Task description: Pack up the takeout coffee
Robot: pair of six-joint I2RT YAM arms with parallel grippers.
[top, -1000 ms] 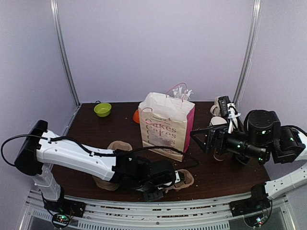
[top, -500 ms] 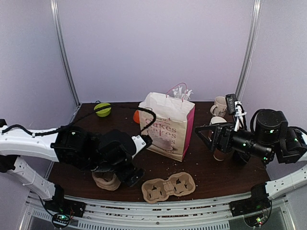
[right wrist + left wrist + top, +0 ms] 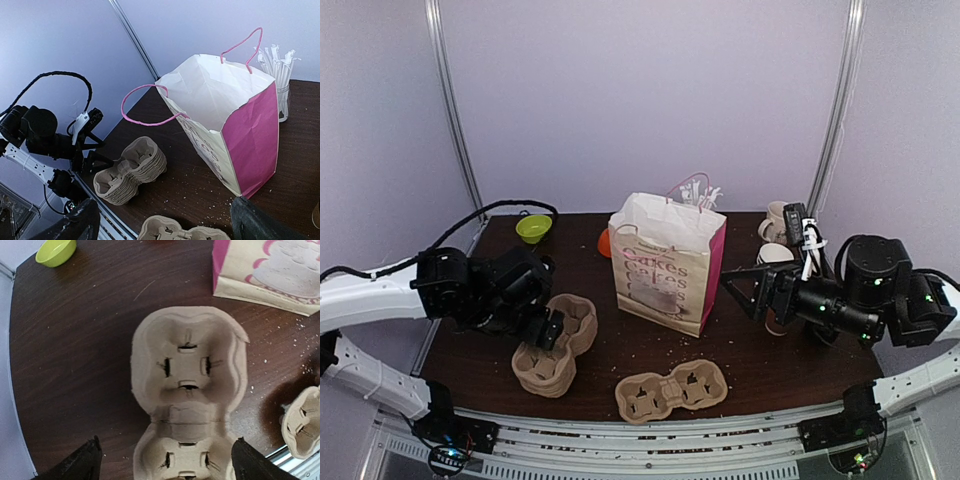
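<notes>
Left gripper: your left gripper [image 3: 167,467] hangs with its fingers spread wide on either side of the stack of brown moulded-pulp cup carriers [image 3: 187,385]. It holds nothing, and the spread looks set to straddle the stack's width.
Right gripper: your right gripper [image 3: 736,292] is wide apart and empty, pointing left at the bag's pink side.
Takeout coffee: the small brown kraft-paper cup [image 3: 775,254] stands at the right of the dark brown desk [image 3: 780,375], partly hidden behind your right arm. It is not yet packed.
Bag: the white-and-pink paper bag [image 3: 665,265] stands upright mid-desk with its mouth open, so loading from above is possible.
Loose carrier: a single pulp carrier [image 3: 670,390] lies flat at the near edge, probably to seat the cup.
</notes>
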